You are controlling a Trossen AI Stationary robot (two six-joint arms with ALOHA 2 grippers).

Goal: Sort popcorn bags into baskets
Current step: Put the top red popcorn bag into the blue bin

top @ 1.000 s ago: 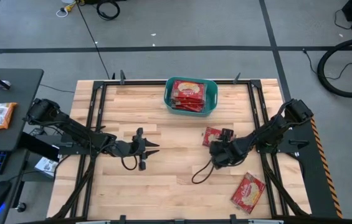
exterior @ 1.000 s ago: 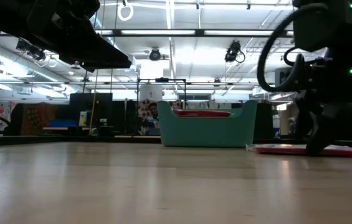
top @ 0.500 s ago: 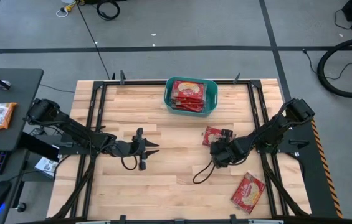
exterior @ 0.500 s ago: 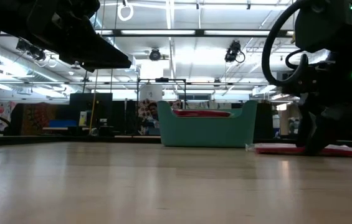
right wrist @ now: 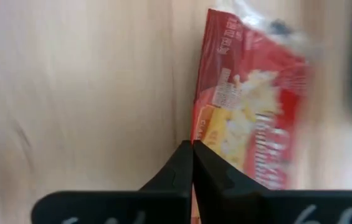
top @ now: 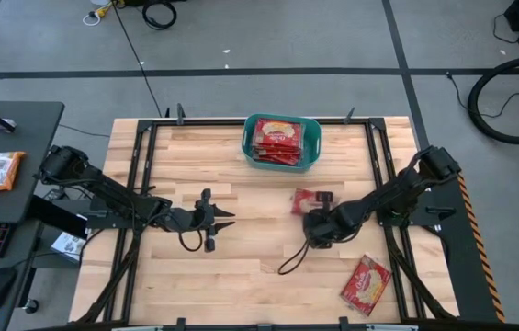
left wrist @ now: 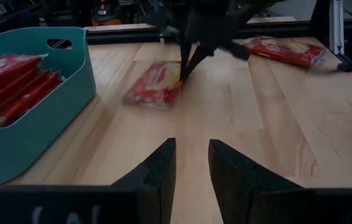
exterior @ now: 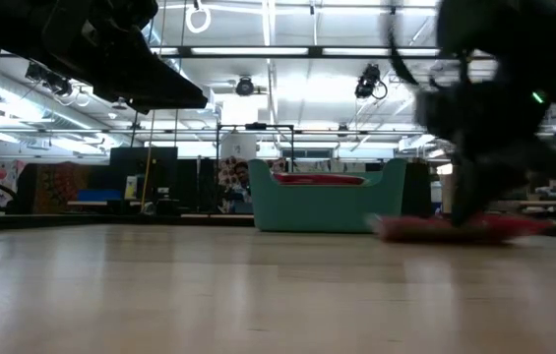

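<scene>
A red popcorn bag (top: 305, 198) with a yellow centre lies mid-table, right of centre, and my right gripper (top: 317, 208) is shut on it. The same bag (left wrist: 154, 84) appears in the left wrist view under the right gripper (left wrist: 185, 70). The teal basket (top: 248, 138) stands at the far edge and holds several red bags (top: 276, 141). Another bag (top: 366, 283) lies flat near the front right corner. My left gripper (top: 229, 219) hovers open left of centre, with nothing between its fingers (left wrist: 163, 168). My right gripper pinches the bag's edge (right wrist: 198, 138) between its two shut fingers, on the side toward the table's near edge. The fingers slant down onto it from above. The bag (exterior: 445, 228) stays low at the table; whether it is clear of the wood I cannot tell.
Black frame rails (top: 140, 156) run along the table's left, right and far sides. A loose cable (top: 291, 262) trails on the wood below the right gripper. Bare wood (top: 241, 276) lies between the arms and the near edge.
My right gripper has shut on the bag's edge, rolled a little and drawn toward the table's left. The bag has slid slightly left with it. My left arm has kept still.
</scene>
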